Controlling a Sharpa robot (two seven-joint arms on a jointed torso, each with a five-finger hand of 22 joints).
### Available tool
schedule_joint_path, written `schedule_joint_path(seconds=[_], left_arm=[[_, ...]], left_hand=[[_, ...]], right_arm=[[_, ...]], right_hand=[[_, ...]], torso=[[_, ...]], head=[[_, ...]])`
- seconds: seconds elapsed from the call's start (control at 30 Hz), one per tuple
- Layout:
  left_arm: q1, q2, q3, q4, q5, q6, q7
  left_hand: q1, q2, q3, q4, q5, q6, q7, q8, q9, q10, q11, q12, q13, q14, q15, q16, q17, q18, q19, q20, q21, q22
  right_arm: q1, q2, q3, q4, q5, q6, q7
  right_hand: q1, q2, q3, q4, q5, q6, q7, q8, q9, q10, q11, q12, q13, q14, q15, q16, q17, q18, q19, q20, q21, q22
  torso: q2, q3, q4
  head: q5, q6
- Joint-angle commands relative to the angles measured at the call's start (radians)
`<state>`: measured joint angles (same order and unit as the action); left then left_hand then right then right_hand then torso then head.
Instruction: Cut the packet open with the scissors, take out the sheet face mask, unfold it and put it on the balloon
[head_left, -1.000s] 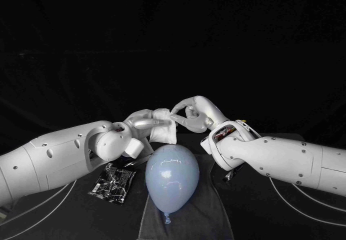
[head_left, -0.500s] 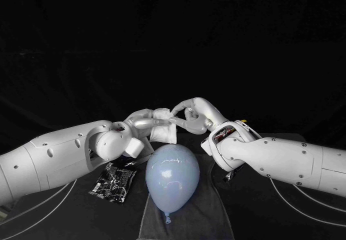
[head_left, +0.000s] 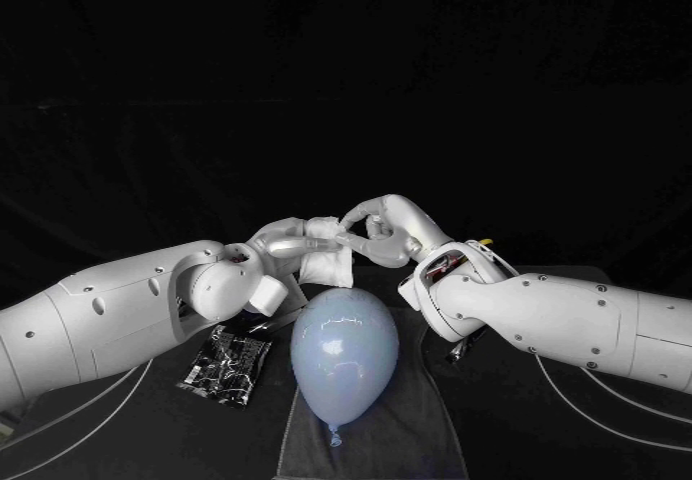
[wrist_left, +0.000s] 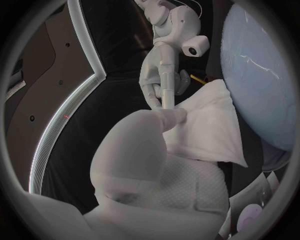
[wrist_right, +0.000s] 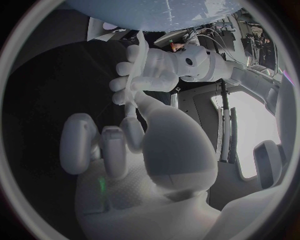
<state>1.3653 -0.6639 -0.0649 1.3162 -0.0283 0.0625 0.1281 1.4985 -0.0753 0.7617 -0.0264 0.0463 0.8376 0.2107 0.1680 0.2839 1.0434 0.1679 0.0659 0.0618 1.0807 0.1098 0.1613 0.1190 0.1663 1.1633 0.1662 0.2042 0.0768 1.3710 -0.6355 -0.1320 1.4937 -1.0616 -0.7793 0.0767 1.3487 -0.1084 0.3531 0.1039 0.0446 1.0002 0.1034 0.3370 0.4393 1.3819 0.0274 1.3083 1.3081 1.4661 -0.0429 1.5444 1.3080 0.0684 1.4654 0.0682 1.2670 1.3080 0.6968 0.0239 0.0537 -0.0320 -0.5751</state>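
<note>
In the head view the left hand (head_left: 296, 243) and right hand (head_left: 378, 228) meet above the table. Both pinch the folded white sheet face mask (head_left: 329, 264), which hangs just beyond the blue balloon (head_left: 345, 350). The black packet (head_left: 227, 366) lies beneath the left forearm. The left wrist view adds the right fingertips (wrist_left: 165, 95) closing on the mask's upper edge. Since a second ago the right arm has edged slightly toward the left hand, and both holds are unchanged.

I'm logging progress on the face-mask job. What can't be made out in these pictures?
- mask: how far unfolded; head view, left hand and right hand cover part of it.
- packet: cut end; head view, left arm overlaps it.
- balloon: far side; left wrist view, cut by the circle's rim.
</note>
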Motion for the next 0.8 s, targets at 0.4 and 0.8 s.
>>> schedule_joint_path(seconds=[0.4,0.8], left_arm=[[0.001,0.0,0.001,0.002,0.006,0.024,0.003],[0.001,-0.001,0.001,0.003,0.004,0.038,0.013]], left_hand=[[-0.006,-0.005,0.0,-0.01,0.002,0.001,0.005,0.002,0.002,-0.007,0.0,-0.005,-0.001,0.003,-0.005,-0.007,0.001,0.013,0.005,-0.001,0.003,-0.002],[-0.062,-0.068,-0.058,-0.023,0.002,-0.016,0.022,-0.007,-0.004,-0.035,0.017,-0.007,-0.002,-0.044,0.02,-0.04,-0.008,-0.012,-0.06,0.011,-0.031,-0.013]], right_arm=[[-0.001,0.001,0.001,0.005,-0.03,-0.022,-0.011],[-0.003,-0.005,0.001,0.01,-0.04,-0.053,-0.002]], right_hand=[[0.041,0.046,0.047,-0.029,0.004,0.035,-0.04,0.054,0.024,0.083,-0.035,0.099,0.129,0.103,-0.023,0.024,0.258,-0.023,0.029,-0.022,0.075,0.204],[0.044,0.048,0.066,-0.04,0.004,0.034,-0.042,0.071,0.033,0.096,-0.038,0.113,0.141,0.105,-0.027,0.026,0.263,-0.029,0.038,-0.029,0.101,0.211]], torso=[[-0.001,0.0001,-0.0009],[0.0,0.0006,-0.0011]], head=[[0.003,-0.002],[0.002,0.0]])
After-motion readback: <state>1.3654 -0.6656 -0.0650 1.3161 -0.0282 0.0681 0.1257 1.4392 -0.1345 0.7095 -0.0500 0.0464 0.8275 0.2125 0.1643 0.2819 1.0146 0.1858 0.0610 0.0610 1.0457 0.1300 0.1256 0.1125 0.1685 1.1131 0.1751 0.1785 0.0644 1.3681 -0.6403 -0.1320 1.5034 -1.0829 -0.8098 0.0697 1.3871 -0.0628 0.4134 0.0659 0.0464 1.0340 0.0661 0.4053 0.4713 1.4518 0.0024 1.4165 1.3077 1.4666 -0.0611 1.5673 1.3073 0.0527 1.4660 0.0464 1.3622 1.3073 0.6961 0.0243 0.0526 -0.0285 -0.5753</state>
